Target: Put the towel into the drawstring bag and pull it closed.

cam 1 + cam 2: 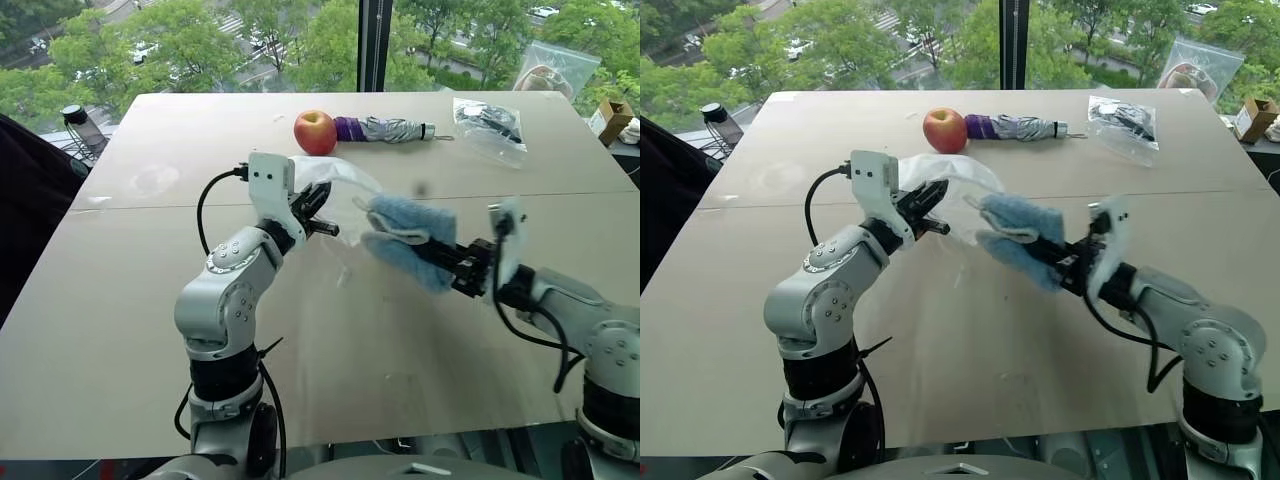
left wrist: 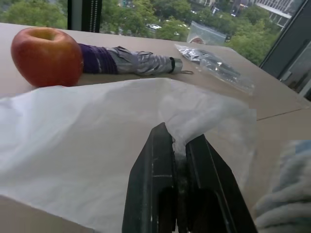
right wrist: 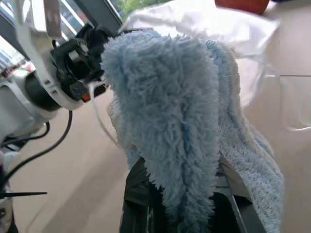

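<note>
Our right pincer [image 1: 455, 262], clamped on the towel [image 1: 408, 236], holds it just right of the drawstring bag [image 1: 335, 185], whose edge our left pincer [image 1: 322, 212] pinches.

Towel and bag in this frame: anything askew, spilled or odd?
Nothing stands out. The left gripper pinches the drawstring bag, the right gripper holds the blue towel beside it, not yet inside.

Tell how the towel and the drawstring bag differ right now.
The towel is blue and fluffy; the bag is white, thin and translucent. The towel drapes over the right tool; the bag is pinched at one spot by the left tool. Both are soft and held above the table.
</note>
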`<move>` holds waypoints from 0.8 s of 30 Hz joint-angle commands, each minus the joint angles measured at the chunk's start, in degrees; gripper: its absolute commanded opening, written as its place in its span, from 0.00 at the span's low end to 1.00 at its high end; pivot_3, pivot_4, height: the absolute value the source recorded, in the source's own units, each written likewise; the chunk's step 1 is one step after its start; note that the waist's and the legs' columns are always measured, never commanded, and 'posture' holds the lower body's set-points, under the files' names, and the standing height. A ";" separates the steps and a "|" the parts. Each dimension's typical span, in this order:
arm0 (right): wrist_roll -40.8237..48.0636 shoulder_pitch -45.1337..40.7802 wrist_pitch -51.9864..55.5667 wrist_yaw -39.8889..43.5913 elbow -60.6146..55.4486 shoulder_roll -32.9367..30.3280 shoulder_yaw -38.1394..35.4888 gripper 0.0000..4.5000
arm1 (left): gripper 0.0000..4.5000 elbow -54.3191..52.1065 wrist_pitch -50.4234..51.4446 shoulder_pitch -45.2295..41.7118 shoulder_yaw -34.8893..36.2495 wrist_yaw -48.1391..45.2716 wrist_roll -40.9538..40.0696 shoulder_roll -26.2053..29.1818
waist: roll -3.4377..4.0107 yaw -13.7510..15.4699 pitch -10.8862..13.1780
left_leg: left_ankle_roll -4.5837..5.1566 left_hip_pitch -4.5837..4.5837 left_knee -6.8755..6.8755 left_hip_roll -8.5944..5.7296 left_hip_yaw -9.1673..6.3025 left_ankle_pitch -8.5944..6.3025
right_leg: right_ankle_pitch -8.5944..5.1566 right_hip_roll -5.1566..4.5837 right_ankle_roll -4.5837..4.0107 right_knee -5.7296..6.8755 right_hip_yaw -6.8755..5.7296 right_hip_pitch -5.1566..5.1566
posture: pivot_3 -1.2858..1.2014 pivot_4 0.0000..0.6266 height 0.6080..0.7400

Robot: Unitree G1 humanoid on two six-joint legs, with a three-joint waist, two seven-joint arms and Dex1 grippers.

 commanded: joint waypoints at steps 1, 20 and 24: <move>-4.67 -1.33 -4.63 1.64 2.07 0.70 3.25 0.01 | 0.00 -4.45 2.25 0.19 -0.19 -1.23 -4.55 1.44 | 0.00 -0.02 0.00 | 0.00 0.01 0.00 0.00 -0.01 0.00 | 0.00 0.02 0.00 0.01 -0.01 0.00 | 0.52 0.24 1.00; 19.48 -8.01 -7.07 -13.17 15.09 27.34 -5.64 0.01 | 0.00 -7.29 4.85 3.53 -2.92 -0.30 -13.08 5.81 | 0.07 -1.20 0.04 | -0.02 0.02 -0.02 0.11 -0.08 0.01 | 0.01 0.04 -0.02 0.06 -0.08 -0.01 | 0.52 0.24 1.00; 22.66 -7.33 -5.82 -16.07 17.58 25.65 -4.19 0.01 | 0.00 -6.82 3.95 3.45 -3.29 -0.56 -13.65 6.24 | 0.10 -1.32 0.07 | -0.02 0.02 -0.03 0.10 -0.08 0.01 | 0.00 0.03 -0.02 0.06 -0.08 -0.01 | 0.52 0.24 1.00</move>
